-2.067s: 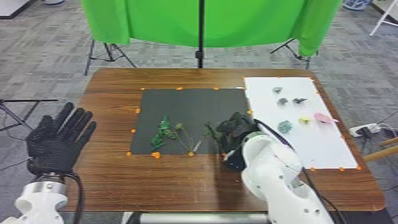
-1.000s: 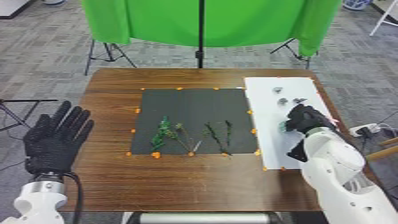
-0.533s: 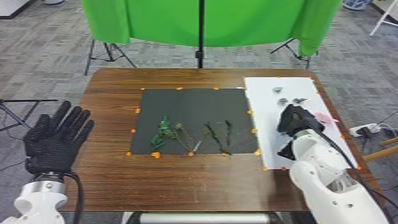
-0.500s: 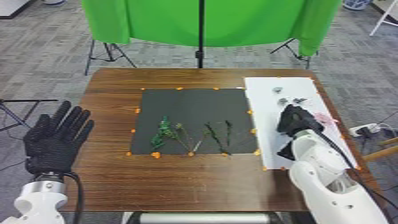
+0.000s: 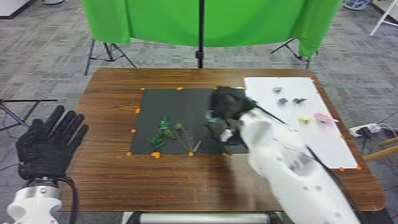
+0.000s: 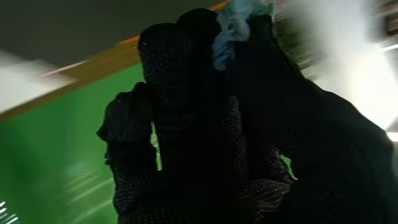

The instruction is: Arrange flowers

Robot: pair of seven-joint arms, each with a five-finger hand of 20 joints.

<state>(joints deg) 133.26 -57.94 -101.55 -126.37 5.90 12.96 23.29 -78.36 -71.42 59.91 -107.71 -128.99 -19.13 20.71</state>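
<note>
Head view: here's the right hand, out over the right half of the black sheet, and it isn't empty!
Right wrist view: there's the pale blue-green flower, clamped between thumb and fingers near their tips.
Left hand: out by the left edge of the desk, fingers spread and straight, holding nothing.
Black sheet: the leafy green stem lies toward the left, thin stems just beside it, more greenery partly hidden near the right arm.
White sheet: pink flower and yellow flower side by side, three small grey flowers farther off.
Score so far: greenery looks laid out; the blue-green bloom seems next, bound for the arrangement.
Still to play: pink, yellow and the grey trio, if all are wanted. Early stages, I'd judge.
</note>
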